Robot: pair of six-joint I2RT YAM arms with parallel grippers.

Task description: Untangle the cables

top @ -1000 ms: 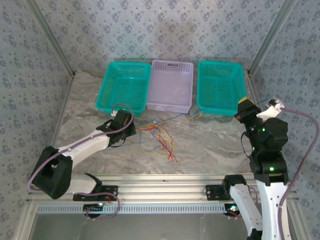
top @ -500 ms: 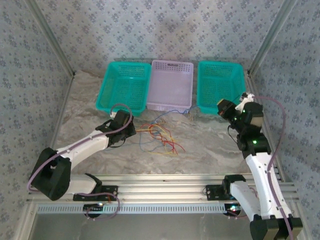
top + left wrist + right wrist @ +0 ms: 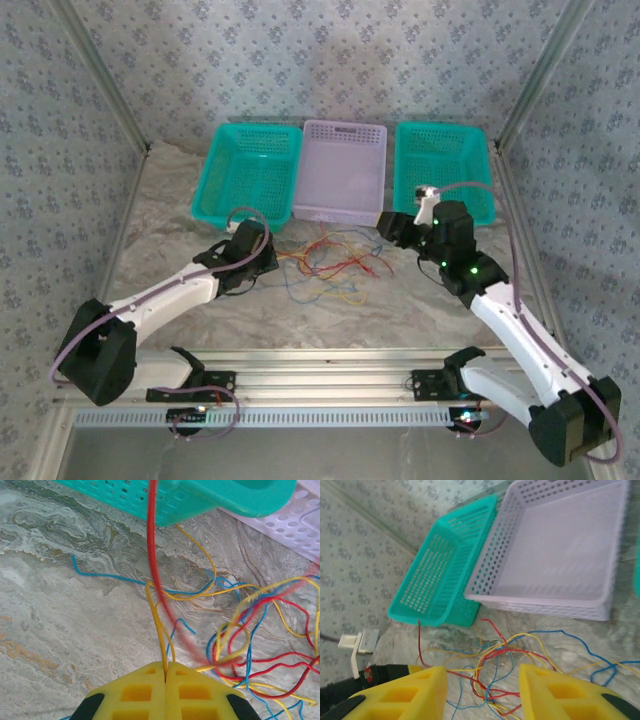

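The cables lie as a loose tangle of thin yellow, red and blue wires on the marble table, in front of the lilac basket. My left gripper is at the tangle's left edge. In the left wrist view its yellow fingers are shut on yellow cable strands, and the rest of the tangle lies to the right. My right gripper hangs at the tangle's right end. Its jaws stand open above the wires with nothing between them.
Three baskets stand in a row at the back: a teal basket on the left, a lilac basket in the middle, and another teal basket on the right. The left teal basket's corner is close above the left gripper. Patterned walls close in both sides.
The right arm swung left from the table's right side to the tangle, and its jaws opened. The stretched-out wires fell back into a bunch. The left gripper stayed shut in place.
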